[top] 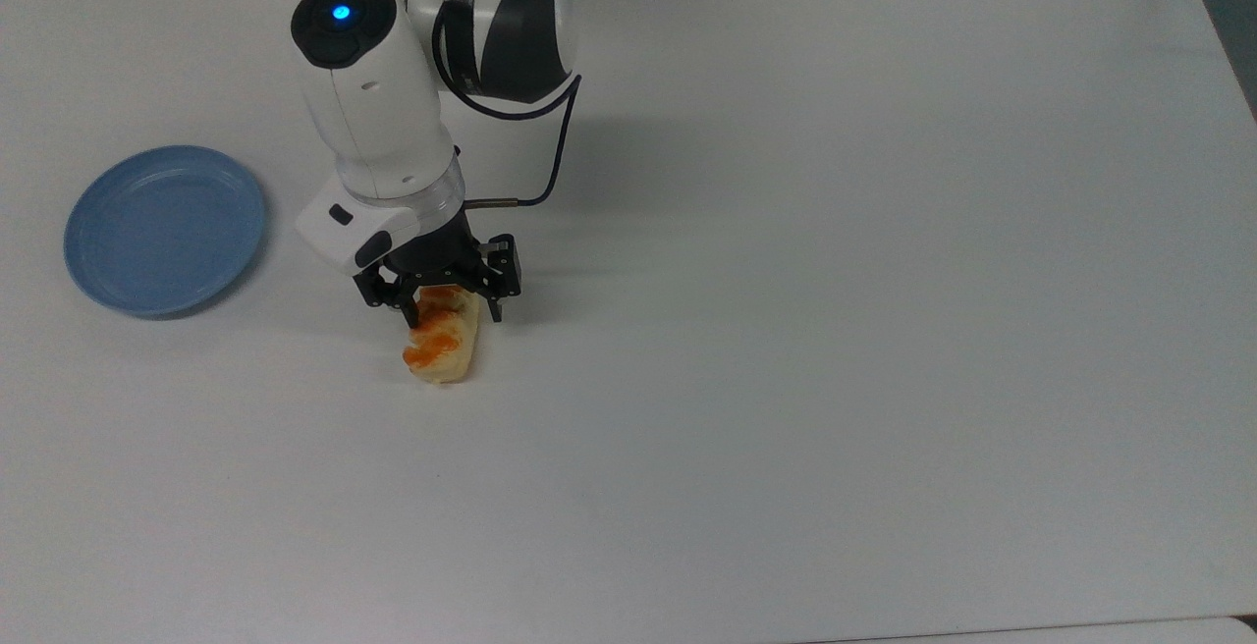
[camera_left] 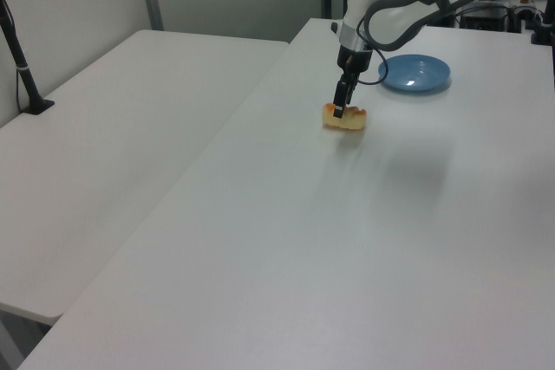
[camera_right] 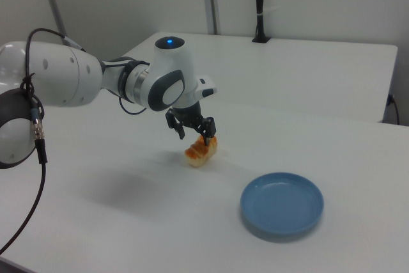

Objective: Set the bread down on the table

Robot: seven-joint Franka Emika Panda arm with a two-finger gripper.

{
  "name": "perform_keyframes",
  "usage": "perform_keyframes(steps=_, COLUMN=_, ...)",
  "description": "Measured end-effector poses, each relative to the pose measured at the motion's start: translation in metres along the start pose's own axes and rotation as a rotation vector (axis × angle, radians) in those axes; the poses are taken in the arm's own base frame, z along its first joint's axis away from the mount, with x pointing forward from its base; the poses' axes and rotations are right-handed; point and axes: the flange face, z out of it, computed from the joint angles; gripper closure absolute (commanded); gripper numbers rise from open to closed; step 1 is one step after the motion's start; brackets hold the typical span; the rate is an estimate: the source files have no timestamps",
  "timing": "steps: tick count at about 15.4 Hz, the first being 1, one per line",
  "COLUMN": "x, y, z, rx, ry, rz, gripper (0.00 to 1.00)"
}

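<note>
The pincer (top: 444, 313) stands straight above the bread (top: 442, 343), its two black fingers spread a little wider than the roll and flanking its upper end, one on each side; in the top view a sliver of gap seems to show between each finger and the crust, so I judge the grip to be let go or nearly so, though the right view leaves it unclear whether a finger still brushes the roll. The bread lies on the table (top: 835, 330), oblong, orange-glazed bumps upward, with its shadow tight against it in the left view, which suggests it rests on the surface, not in the air. Taking the blue plate (top: 164, 228) as the landmark: the bread sits well apart from the plate, off to the top view's right of it and a little nearer the top view's lower edge, with bare white table between them; the plate itself holds nothing. The step in hand looks like the release at the end of the placing. What the next move calls for, in my judgement, is a straight rise of the pincer with the fingers kept apart, so that neither one drags or tips the roll, then a withdrawal away from it.
</note>
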Motion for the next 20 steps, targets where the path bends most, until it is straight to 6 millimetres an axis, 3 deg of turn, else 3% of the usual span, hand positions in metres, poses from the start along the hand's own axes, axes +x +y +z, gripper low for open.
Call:
perform_keyframes(steps=6, x=0.001, y=0.000, z=-0.002, rx=-0.001, ry=0.002, rz=0.000, gripper=0.00)
perform_keyframes(steps=8, x=-0.001, y=0.006, z=-0.015, rx=0.000, ry=-0.021, rz=0.021, gripper=0.00)
perform_keyframes(steps=10, x=-0.006, y=0.018, z=-0.054, rx=0.001, ry=-0.072, rz=0.066, gripper=0.00)
perform_keyframes(steps=13, x=-0.032, y=0.037, z=-0.153, rx=-0.008, ry=-0.141, rz=0.166, gripper=0.00)
perform_keyframes(steps=16, x=-0.069, y=0.040, z=-0.243, rx=-0.025, ry=-0.170, rz=0.243, gripper=0.00)
perform_keyframes(steps=18, x=-0.091, y=0.035, z=-0.286, rx=-0.033, ry=-0.179, rz=0.269, gripper=0.00)
perform_keyframes(steps=20, x=-0.107, y=0.027, z=-0.312, rx=-0.035, ry=-0.181, rz=0.272, gripper=0.00)
